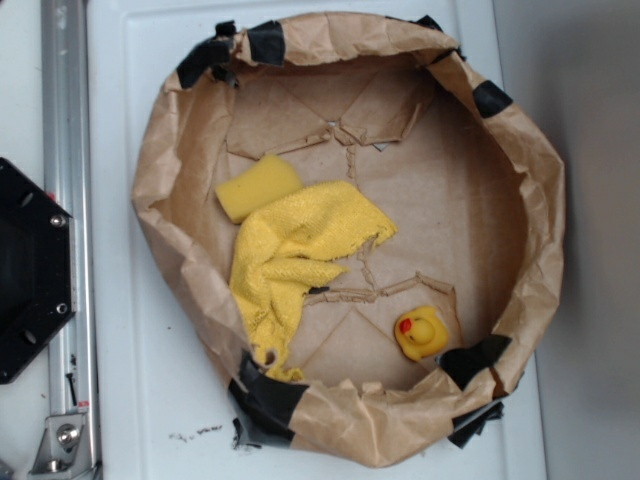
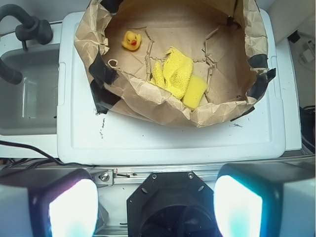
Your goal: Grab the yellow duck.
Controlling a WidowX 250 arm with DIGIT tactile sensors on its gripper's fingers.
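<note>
The glossy yellow duck point(image 1: 421, 333) sits alone on the flat floor of the crumpled brown paper basin point(image 1: 545, 200), close to the taped rim on one side and well apart from the rectangular yellow sponge point(image 1: 257, 186) and the rumpled yellow terry cloth point(image 1: 300, 250), with bare paper around it. In the wrist view the gripper point(image 2: 155, 210) hangs back over the black base plate point(image 2: 170, 202), outside the basin, its two pale fingers point(image 2: 73, 207) spread wide and empty. The basin rests on a smooth white lid point(image 2: 168, 143) beside a grey sink point(image 2: 29, 94).
</note>
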